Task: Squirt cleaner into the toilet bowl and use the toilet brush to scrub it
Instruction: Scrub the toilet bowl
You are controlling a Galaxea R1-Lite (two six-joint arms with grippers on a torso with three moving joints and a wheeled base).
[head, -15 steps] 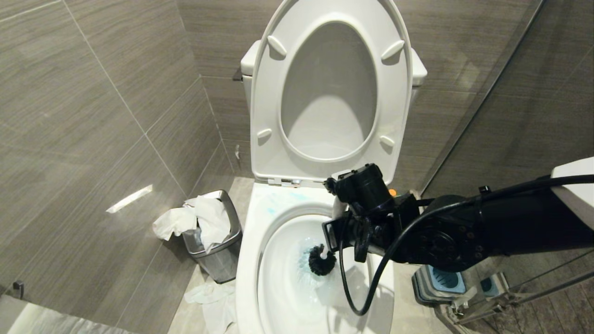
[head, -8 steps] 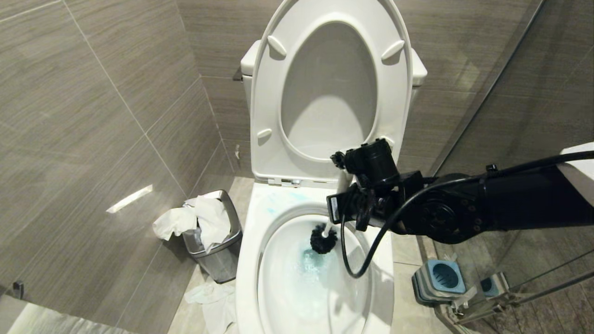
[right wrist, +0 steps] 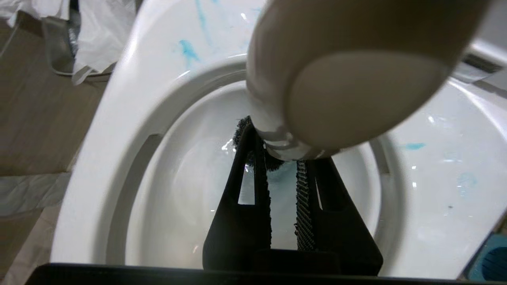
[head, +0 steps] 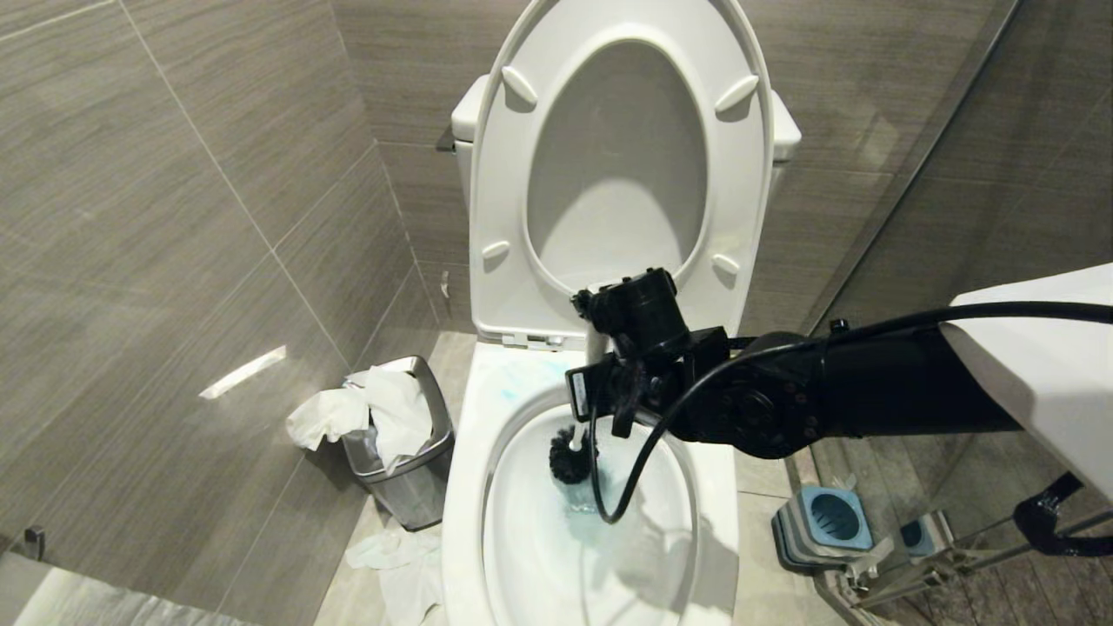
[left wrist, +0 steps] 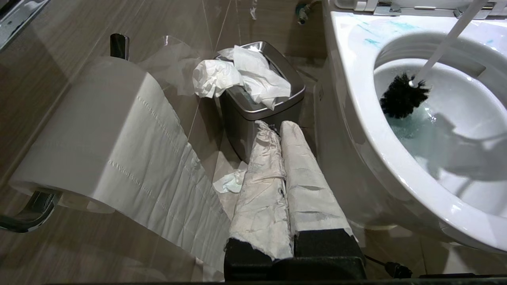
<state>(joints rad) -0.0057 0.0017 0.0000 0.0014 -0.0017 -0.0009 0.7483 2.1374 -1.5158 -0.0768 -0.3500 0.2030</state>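
Head view: the glossy white ceramic toilet bowl point(head: 465, 487) stands with its hinged white seat and lid point(head: 619, 165) raised against the cistern. The right arm reaches in from the right, and the right gripper point(head: 598, 396) hangs over the rear of the basin. Its black ribbed fingers point(right wrist: 303, 206) are clamped on the long slim white plastic handle of the toilet brush point(head: 570, 454), whose rounded, flattened end fills the upper part of the right wrist view. The dark round bristle head sits inside the basin at the left rear of the water.

The cleaner point(head: 581, 502), a bright turquoise-blue liquid, tints the water just in front of the bristles; thin blue streaks and smears also mark the broad rim point(right wrist: 189, 49) behind the opening.

Left wrist view: the left gripper point(left wrist: 282, 158), its two fingers wrapped in worn white tape and pressed together with nothing between them, hangs low beside the bowl's outer wall. It points toward a small steel bin point(left wrist: 257, 107) stuffed with crumpled white paper. A roll of white toilet paper point(left wrist: 103, 138) on a chrome holder hangs near it.

On the floor to the right of the bowl stands a square blue-grey brush holder point(head: 824, 523).

No brand, label or readable writing can be made out on any item.
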